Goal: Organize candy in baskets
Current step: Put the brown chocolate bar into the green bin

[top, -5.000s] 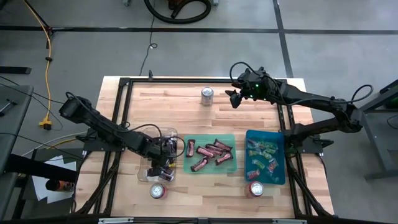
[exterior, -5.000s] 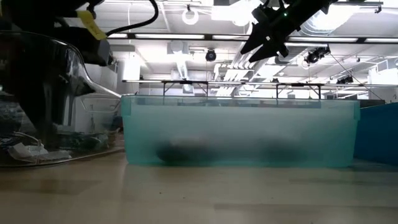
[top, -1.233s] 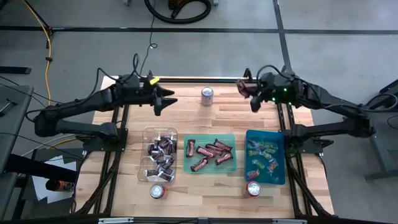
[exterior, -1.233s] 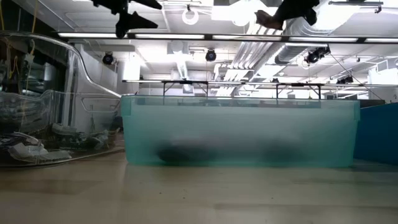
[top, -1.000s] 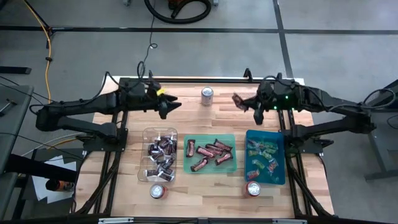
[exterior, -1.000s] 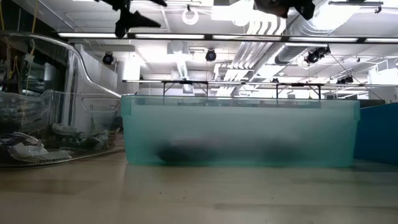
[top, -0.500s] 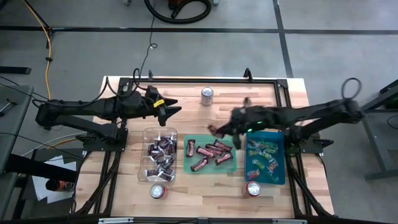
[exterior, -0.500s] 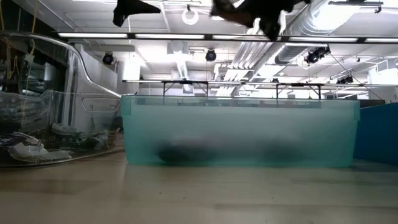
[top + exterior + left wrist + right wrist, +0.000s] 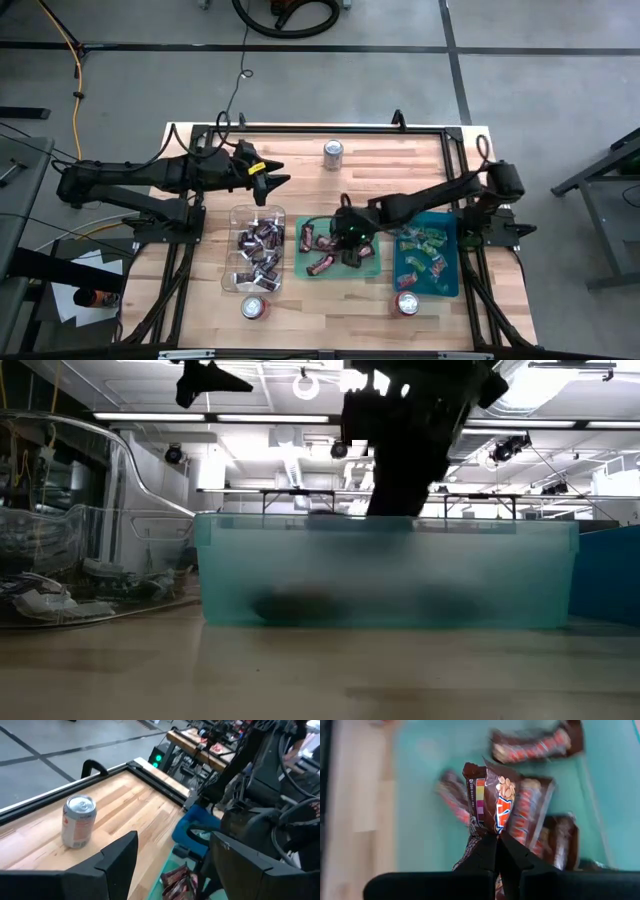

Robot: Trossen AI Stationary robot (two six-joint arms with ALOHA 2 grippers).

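Pinching a maroon bar [image 9: 492, 802] by its crimped wrapper end, our right fingers [image 9: 492, 851] hover over the green basket [image 9: 370, 268]; we judge it light, crinkly, slippery. Left fingers [image 9: 117, 855] wait spread.

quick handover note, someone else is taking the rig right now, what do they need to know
Right end effector: shut on a maroon bar, low over the green basket.
Left end effector: open, holding nothing, raised over the table's back left, behind the clear basket.
Baskets sit in a row: the clear one has dark/silver candy, the green one maroon bars, the teal basket green and pink candy.
Done: no loose candy shows on the table; three cans stand outside the baskets.
Left: release the held bar into the green basket, then retract.
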